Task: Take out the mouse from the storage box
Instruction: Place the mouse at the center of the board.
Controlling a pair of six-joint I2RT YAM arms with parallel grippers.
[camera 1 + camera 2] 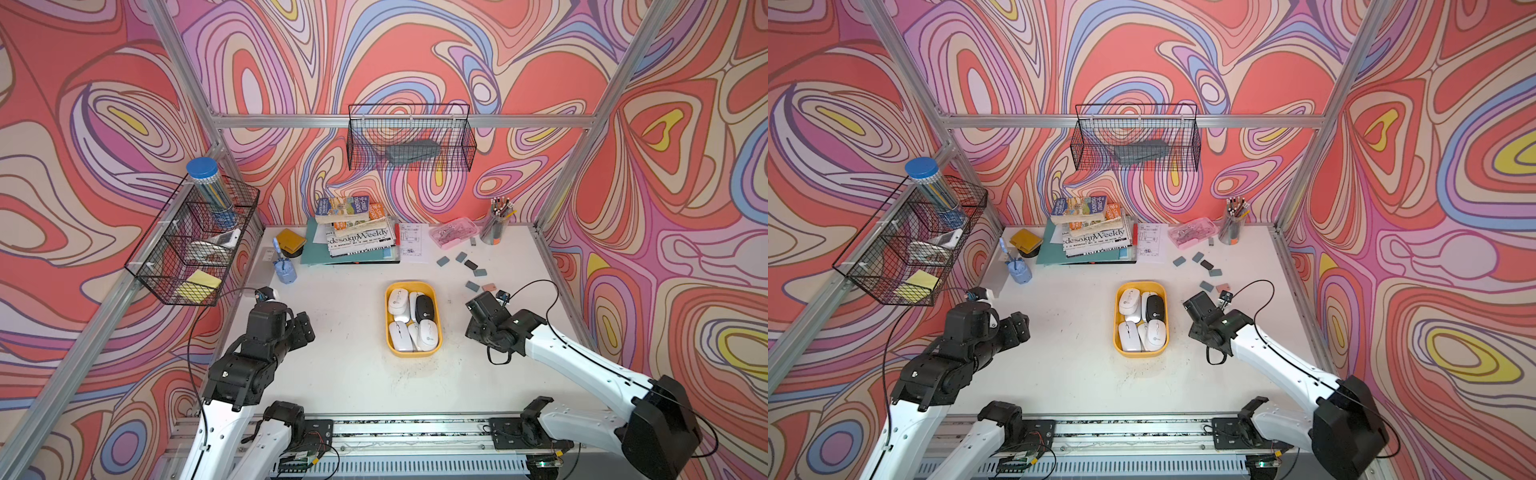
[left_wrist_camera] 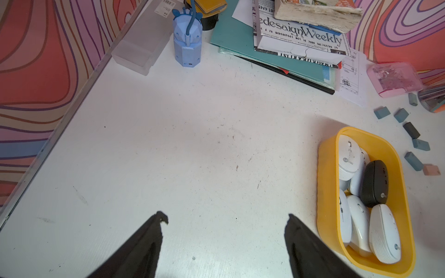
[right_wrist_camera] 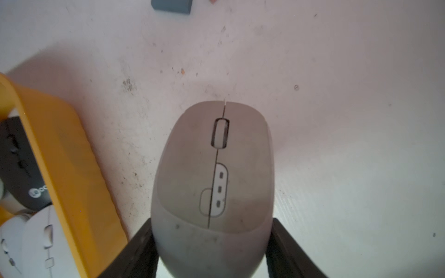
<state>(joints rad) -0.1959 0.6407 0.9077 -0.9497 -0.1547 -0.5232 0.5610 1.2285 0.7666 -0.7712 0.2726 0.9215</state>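
Table (image 3: 349, 120): mouse (image 3: 214, 183) just outside storage box (image 3: 62, 156).

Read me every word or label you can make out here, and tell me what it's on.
"edesaignWeekly": headline on the newspaper.
Smaller newspaper lines, covers of the books, barcode label on the clear box, printed sheet: too small to read.
Round logos on the black mouse and white mice in the storage box: blurred.
The mouse in the right gripper: no writing shows.
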